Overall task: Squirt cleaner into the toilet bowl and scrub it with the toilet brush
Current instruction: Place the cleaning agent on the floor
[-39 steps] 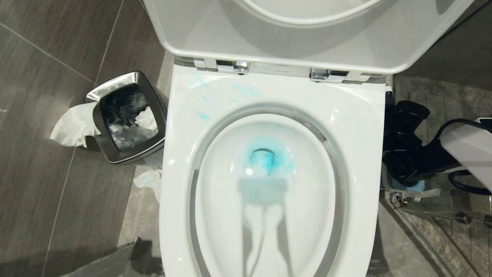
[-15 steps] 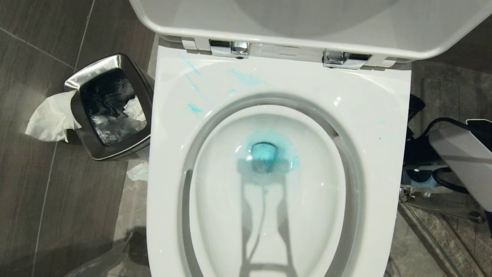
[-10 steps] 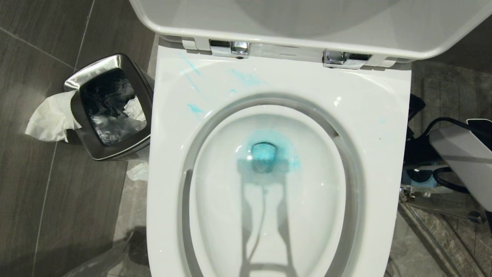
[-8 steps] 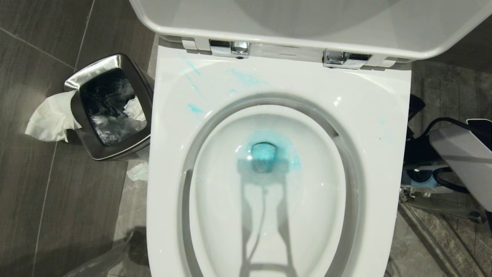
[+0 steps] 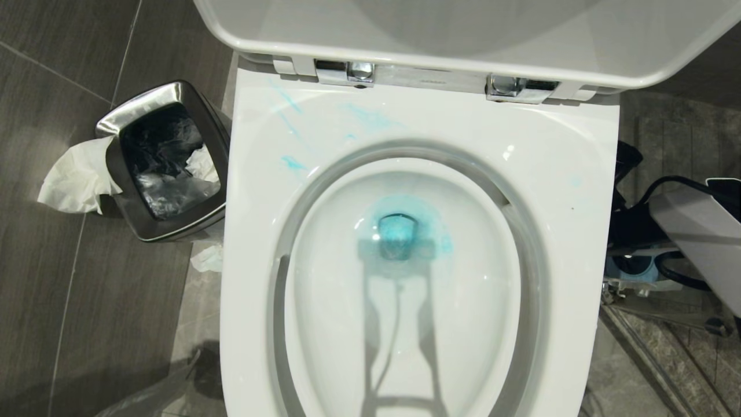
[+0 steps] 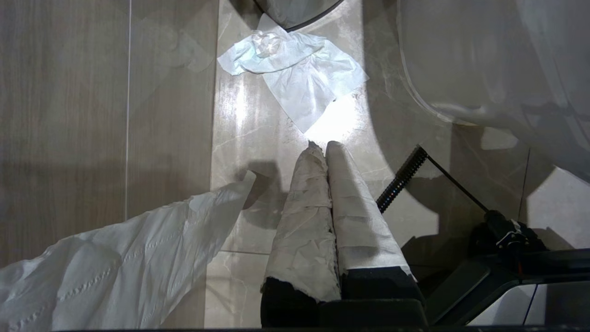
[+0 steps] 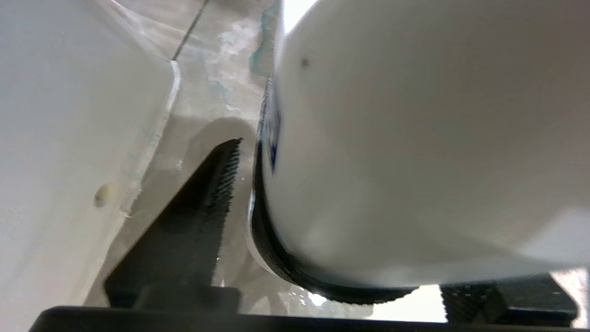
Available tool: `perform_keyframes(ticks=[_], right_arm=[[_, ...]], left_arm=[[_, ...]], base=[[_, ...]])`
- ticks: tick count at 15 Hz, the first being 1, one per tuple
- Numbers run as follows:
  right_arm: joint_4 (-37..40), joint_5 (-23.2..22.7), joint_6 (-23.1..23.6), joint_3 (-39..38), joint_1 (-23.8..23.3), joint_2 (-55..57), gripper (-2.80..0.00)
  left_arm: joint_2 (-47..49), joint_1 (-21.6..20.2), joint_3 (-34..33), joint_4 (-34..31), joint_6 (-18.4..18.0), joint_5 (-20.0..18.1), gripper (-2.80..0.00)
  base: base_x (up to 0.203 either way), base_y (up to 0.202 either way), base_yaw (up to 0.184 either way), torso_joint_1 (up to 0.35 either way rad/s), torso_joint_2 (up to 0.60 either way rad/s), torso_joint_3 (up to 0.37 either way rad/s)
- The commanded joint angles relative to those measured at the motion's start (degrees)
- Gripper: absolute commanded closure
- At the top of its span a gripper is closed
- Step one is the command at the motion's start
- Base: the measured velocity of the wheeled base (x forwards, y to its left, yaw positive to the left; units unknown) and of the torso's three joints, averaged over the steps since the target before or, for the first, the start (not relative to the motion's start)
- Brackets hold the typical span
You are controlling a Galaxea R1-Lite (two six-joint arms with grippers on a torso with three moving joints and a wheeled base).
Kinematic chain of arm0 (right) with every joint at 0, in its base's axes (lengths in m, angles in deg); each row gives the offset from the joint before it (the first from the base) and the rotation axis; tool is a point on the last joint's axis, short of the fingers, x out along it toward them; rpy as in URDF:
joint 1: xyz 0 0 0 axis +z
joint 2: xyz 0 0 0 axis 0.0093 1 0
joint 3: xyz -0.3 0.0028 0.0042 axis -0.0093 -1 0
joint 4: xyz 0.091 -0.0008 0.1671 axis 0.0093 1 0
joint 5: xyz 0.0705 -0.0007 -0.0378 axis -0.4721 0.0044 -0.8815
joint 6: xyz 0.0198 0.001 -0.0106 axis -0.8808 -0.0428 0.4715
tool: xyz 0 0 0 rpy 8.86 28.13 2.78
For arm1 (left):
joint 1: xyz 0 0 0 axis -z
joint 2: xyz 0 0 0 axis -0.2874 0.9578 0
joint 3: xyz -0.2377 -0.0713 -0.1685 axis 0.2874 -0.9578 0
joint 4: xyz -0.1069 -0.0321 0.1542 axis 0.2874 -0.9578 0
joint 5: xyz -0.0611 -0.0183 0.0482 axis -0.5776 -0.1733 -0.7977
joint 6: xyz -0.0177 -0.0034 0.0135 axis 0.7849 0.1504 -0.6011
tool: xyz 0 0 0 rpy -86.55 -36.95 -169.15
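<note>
Item: glossy white ceramic toilet bowl, lid raised for access. Turquoise cleaner pooled at drain, streaked on rim. Right gripper: jaws spread, straddling white container, apparently releasing. Left gripper: paper-wrapped fingers pressed together, idle above floor tissue. Brush unseen.

1. The toilet bowl runs off the head view's bottom edge; its lid is cut off at the top.
2. A white rounded object fills the right wrist view, blurred and unidentifiable.
3. The right arm is cropped at the head view's edge.
</note>
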Motion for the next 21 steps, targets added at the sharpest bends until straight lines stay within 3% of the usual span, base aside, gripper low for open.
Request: perform_keyframes(ticks=[1, 14, 15, 21], right_arm=[[-0.3, -0.1, 0.0, -1.8, 0.0, -1.5, -2.8], [-0.5, -0.2, -0.5, -35.7, 0.1, -23.3, -2.8], [-0.6, -0.3, -0.5, -38.0, 0.1, -25.2, 0.0], [-0.4, -0.1, -0.5, -49.2, 0.1, -34.1, 0.0]], left_arm=[[0.1, 0.0, -0.1, 0.0, 0.0, 0.0, 0.0], [0.1, 0.0, -0.1, 0.0, 0.8, 0.5, 0.0], [0.1, 0.0, -0.1, 0.0, 0.9, 0.5, 0.0], [0.1, 0.0, -0.1, 0.0, 0.9, 0.6, 0.0]], base=[[0.0, 0.0, 0.0, 0.0, 0.0, 0.0], [0.0, 0.0, 0.0, 0.0, 0.0, 0.0], [0.0, 0.0, 0.0, 0.0, 0.0, 0.0], [0.0, 0.0, 0.0, 0.0, 0.0, 0.0]])
